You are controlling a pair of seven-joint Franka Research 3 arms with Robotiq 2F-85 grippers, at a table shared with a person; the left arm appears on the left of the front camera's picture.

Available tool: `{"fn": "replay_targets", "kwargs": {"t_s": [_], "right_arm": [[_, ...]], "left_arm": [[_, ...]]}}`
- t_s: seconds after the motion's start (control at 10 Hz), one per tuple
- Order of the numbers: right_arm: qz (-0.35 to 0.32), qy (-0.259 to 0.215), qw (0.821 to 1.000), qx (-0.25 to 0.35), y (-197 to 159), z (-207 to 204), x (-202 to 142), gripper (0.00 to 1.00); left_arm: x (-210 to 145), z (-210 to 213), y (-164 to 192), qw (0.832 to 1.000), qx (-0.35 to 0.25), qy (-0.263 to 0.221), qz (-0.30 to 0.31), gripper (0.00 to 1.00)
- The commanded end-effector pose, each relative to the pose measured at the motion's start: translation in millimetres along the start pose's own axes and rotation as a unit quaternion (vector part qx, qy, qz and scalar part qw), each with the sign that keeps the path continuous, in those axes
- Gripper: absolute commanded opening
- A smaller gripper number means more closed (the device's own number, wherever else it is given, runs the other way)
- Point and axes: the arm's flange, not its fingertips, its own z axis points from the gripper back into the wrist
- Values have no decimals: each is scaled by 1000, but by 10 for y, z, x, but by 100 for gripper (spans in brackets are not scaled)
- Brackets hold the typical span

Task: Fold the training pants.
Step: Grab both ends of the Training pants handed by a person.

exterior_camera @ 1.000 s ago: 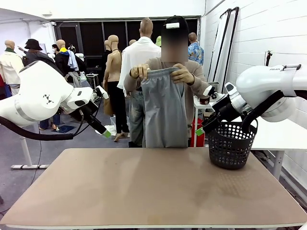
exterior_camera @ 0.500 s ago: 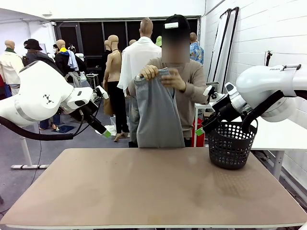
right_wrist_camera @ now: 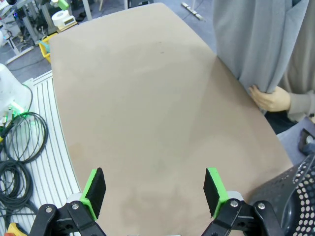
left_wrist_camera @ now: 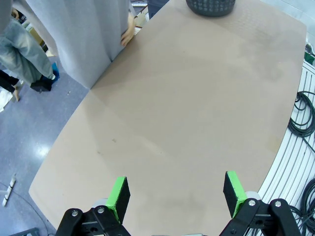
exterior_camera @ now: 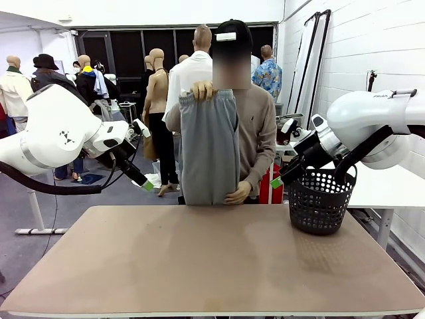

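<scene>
- The training pants point(exterior_camera: 209, 149) hang in the air just beyond the far edge of the table point(exterior_camera: 212, 266), about midway along it, and no part lies on the tabletop yet.
- One hand of the person point(exterior_camera: 201, 91) pinches the gathered waistband up high. The other hand point(exterior_camera: 238, 194) takes the lower end, down by the far edge.
- The pants look doubled lengthwise, one leg over the other, so the step in hand seems to be the first fold, made in the air.
- To do it well, the side seams and both hems should line up before the cloth comes down. The soft jersey will likely slide and skew if let go early.
- A clean next move would be to lower the hem onto the table first and let the rest follow flat. The person could then smooth it and bring the hem to the waistband.
- The black basket point(exterior_camera: 319, 199) stands at the far right corner, so the cloth is better laid toward the middle.
- The left gripper point(left_wrist_camera: 175, 186) is raised over the left near side with its claw wide and nothing in it.
- The right gripper point(right_wrist_camera: 153, 183) is poised above the right side near the basket, its claw also wide and empty.
- Both grippers are well apart from the pants, and staying clear seems wise while the person works.
</scene>
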Motion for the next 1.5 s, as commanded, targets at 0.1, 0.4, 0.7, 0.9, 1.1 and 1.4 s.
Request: {"fn": "replay_targets", "kwargs": {"t_s": [0.1, 0.4, 0.7, 0.9, 1.1, 1.4], "right_arm": [[4, -12, 1000, 12, -22, -22, 3, 100], [4, -12, 1000, 12, -22, -22, 3, 100], [4, -12, 1000, 12, -22, -22, 3, 100], [4, -12, 1000, 12, -22, -22, 3, 100], [4, -12, 1000, 12, -22, -22, 3, 100], [4, -12, 1000, 12, -22, -22, 3, 100]], "left_arm": [[-2, 15, 3, 1000, -5, 1, -7, 100], [-2, 15, 3, 1000, -5, 1, -7, 100], [-2, 15, 3, 1000, -5, 1, -7, 100], [-2, 15, 3, 1000, -5, 1, -7, 100], [-2, 15, 3, 1000, -5, 1, -7, 100], [-2, 15, 3, 1000, -5, 1, -7, 100]]}}
